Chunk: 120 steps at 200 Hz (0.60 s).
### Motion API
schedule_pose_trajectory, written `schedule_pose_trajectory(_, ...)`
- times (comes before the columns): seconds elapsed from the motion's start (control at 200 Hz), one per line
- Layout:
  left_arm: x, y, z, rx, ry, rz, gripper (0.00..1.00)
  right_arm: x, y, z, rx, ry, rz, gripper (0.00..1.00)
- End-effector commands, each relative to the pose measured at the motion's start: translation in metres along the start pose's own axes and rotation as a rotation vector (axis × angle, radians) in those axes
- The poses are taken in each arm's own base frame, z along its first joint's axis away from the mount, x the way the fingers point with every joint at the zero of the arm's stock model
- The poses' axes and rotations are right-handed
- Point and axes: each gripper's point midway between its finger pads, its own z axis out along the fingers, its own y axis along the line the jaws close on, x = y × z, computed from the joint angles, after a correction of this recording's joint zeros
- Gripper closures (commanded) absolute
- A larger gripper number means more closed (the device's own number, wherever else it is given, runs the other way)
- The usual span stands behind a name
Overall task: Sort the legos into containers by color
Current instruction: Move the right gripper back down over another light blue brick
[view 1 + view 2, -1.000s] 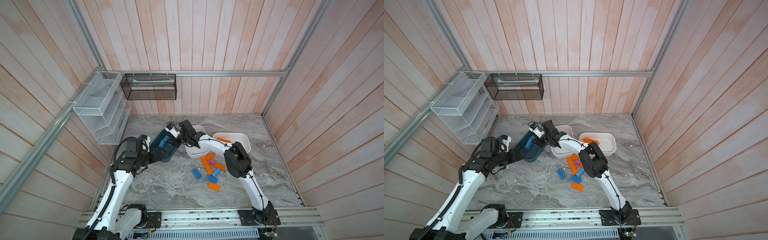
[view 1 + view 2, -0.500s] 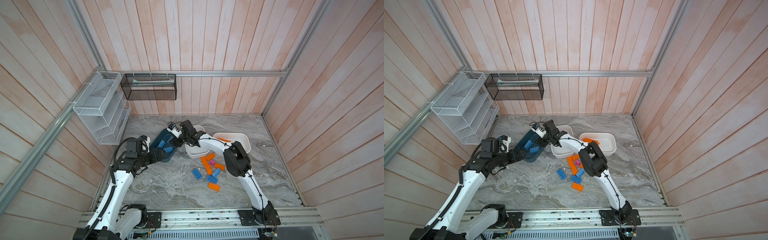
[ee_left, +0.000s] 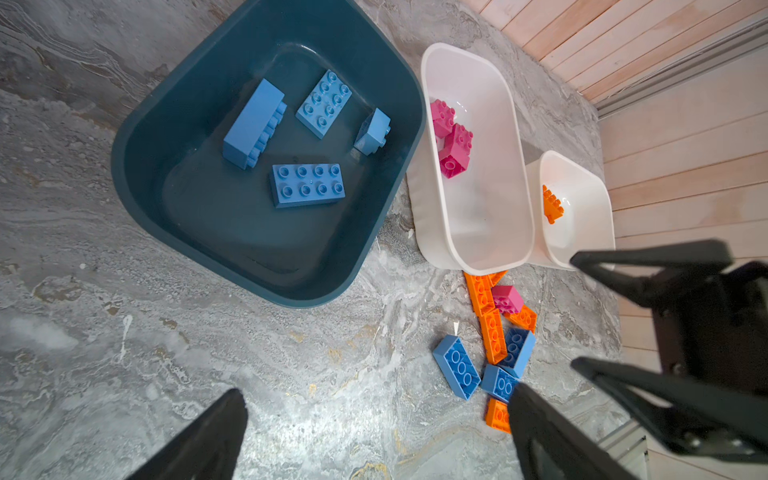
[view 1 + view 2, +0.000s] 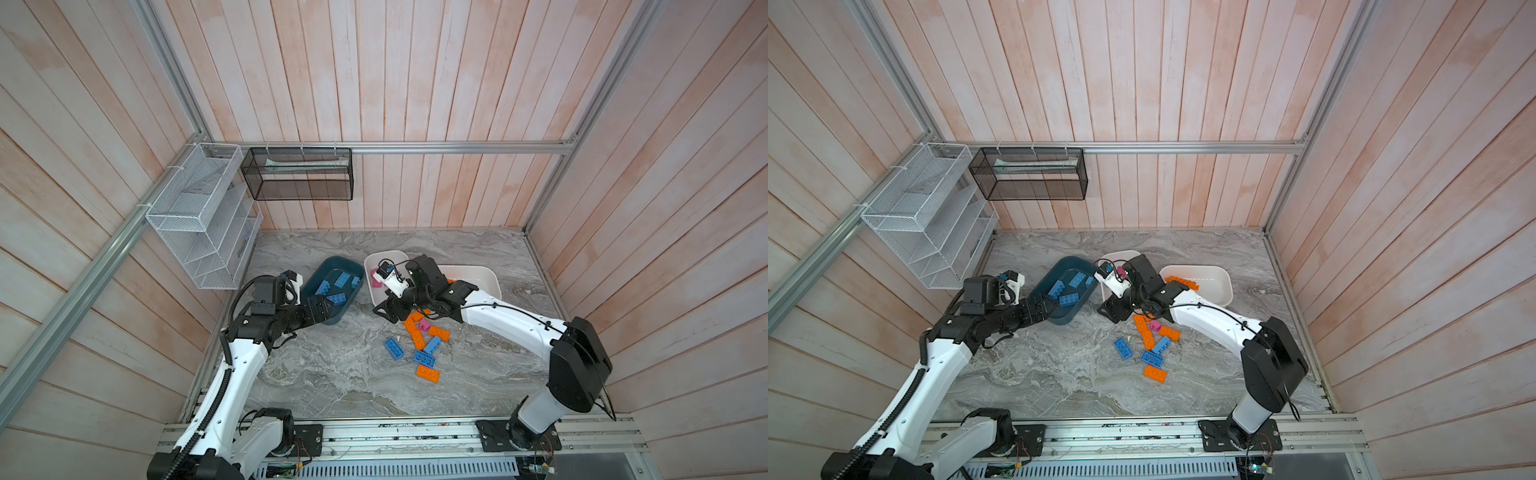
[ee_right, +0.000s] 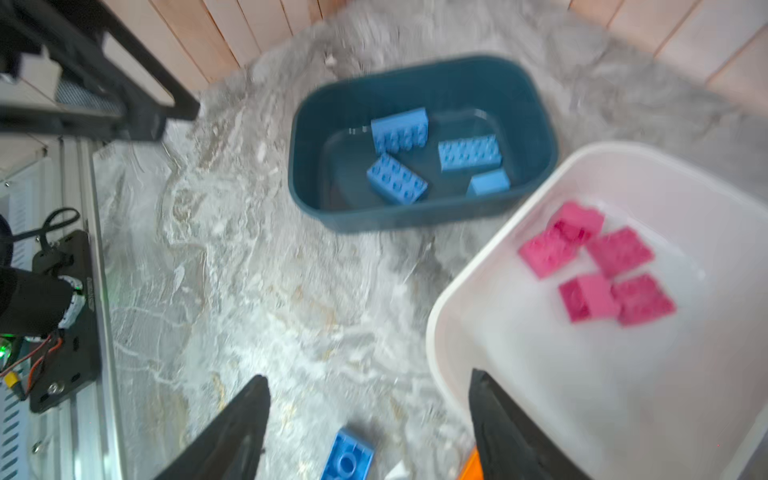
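Loose legos (image 4: 424,340) are clustered on the worktop (image 4: 332,374) just beside the right pincer (image 4: 388,309), toward the robot's base; that arm is judged nearer. Both it and the left pincer (image 4: 326,309) are seen open, nothing held.

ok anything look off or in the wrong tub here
Nothing is missorted. Small oddities: in the teal tub one blue brick lies on its side, and on the table a pink brick lies partly on orange bricks, unsorted.
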Motion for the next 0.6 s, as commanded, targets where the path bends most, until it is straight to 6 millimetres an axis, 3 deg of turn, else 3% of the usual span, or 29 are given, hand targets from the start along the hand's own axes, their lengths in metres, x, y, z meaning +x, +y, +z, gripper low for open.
schedule_pose_trajectory(0.0, -0.003, -0.002, 0.002, 0.02, -0.007, -0.002, 0.0, 0.063, -0.003, 0.007, 0.114, 0.173, 0.126, 0.23)
schedule_pose_trajectory(0.135, -0.003, -0.001, 0.004, 0.018, -0.005, 0.001, 0.0, 0.105, -0.009, 0.018, 0.187, 0.278, 0.114, 0.21)
schedule_pose_trajectory(0.21, -0.002, -0.001, 0.003, 0.019, -0.004, 0.001, 0.0, 0.118, -0.013, 0.024, 0.198, 0.324, 0.118, 0.23)
schedule_pose_trajectory(0.445, 0.004, 0.001, -0.003, 0.008, -0.011, 0.004, 0.0, 0.12, -0.008, 0.048, 0.174, 0.322, 0.119, 0.25)
schedule_pose_trajectory(0.595, 0.008, 0.002, -0.007, -0.002, -0.012, 0.008, 0.0, 0.13, -0.005, 0.053, 0.179, 0.351, 0.103, 0.29)
